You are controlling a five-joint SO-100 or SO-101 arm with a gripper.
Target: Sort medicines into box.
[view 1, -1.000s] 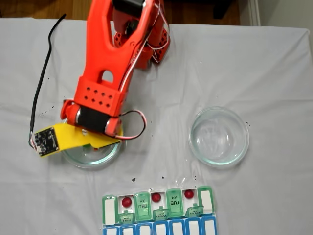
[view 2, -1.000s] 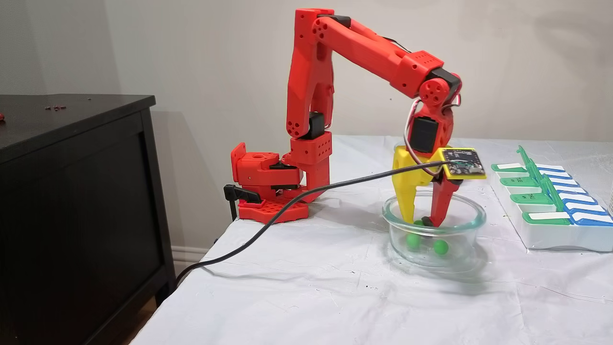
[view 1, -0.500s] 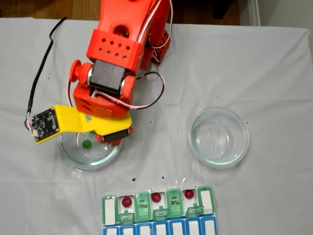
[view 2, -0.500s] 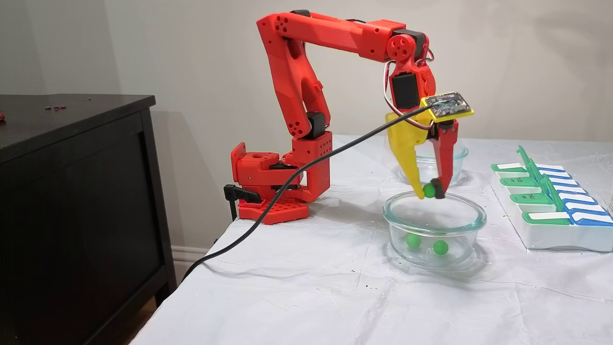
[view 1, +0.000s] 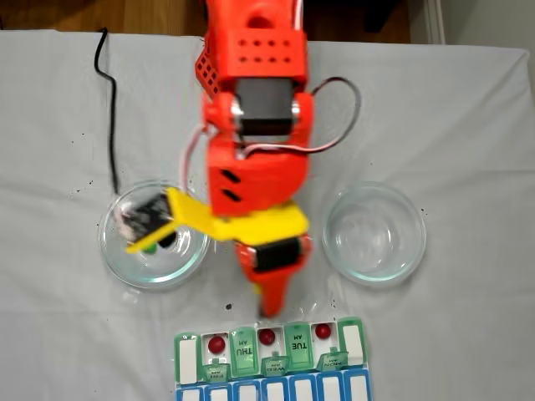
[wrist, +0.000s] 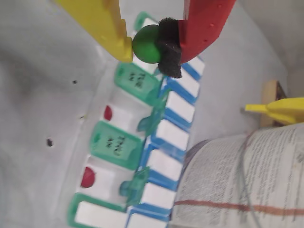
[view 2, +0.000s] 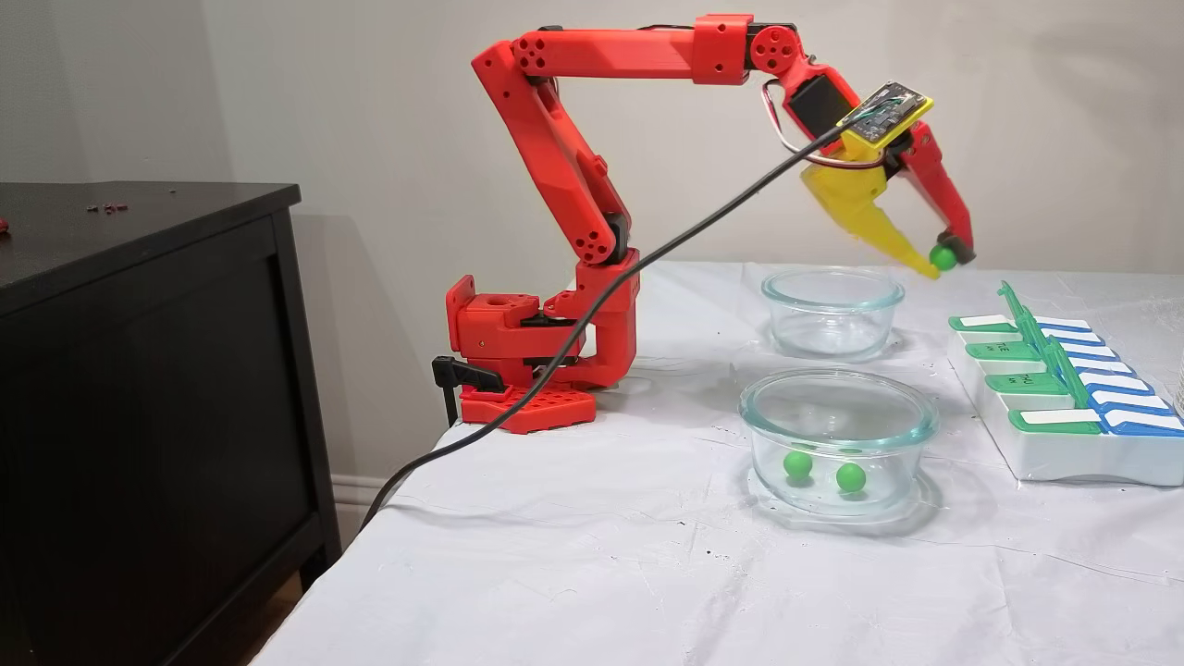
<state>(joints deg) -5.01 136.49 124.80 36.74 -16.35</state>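
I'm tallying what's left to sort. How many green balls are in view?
3. One green ball is held in the gripper, raised near the pill box; two, and, lie in the nearer glass dish.

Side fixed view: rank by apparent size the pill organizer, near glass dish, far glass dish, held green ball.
1. pill organizer
2. near glass dish
3. far glass dish, though farther from the camera, so true size is unsure
4. green ball in the gripper

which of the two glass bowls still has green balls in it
The nearer glass bowl, with two green balls inside; the farther bowl holds none.
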